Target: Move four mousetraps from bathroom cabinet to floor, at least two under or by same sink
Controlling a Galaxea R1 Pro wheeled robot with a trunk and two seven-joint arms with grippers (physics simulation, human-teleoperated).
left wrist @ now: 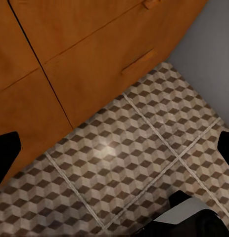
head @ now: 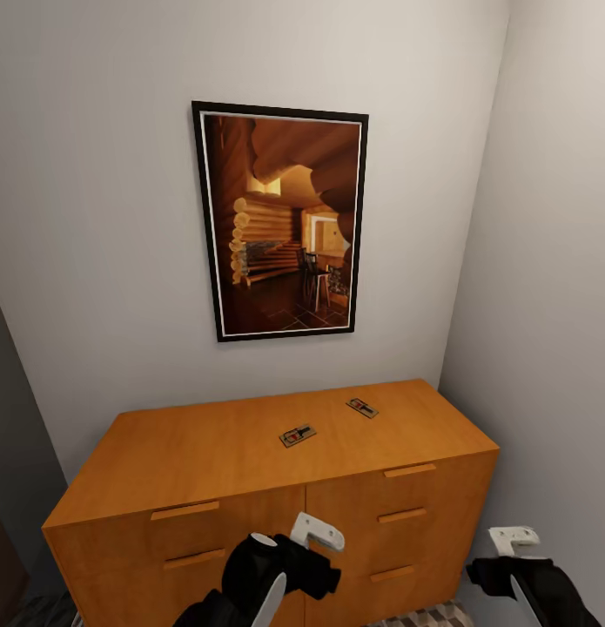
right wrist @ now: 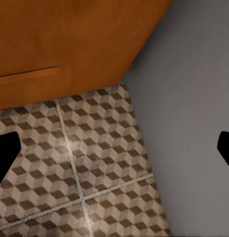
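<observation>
Two mousetraps lie flat on top of the orange-brown cabinet [head: 198,457]: one near the middle [head: 298,435], the other further back and right [head: 362,407]. Both arms hang low in front of the cabinet's drawers, below its top. The left gripper [left wrist: 114,148] is open, with its dark fingertips [left wrist: 5,153] far apart over the cube-patterned bathroom floor [left wrist: 144,148] and nothing between them. Over the floor [right wrist: 69,163] by the cabinet's right corner, the right gripper [right wrist: 114,150] is also open and empty. The sink is out of view.
A framed picture [head: 280,222] hangs on the wall above the cabinet. A grey side wall [head: 546,305] stands close against the cabinet's right end. A dark surface [head: 10,453] borders the left. Part of the robot's body [left wrist: 193,217] shows low in the left wrist view.
</observation>
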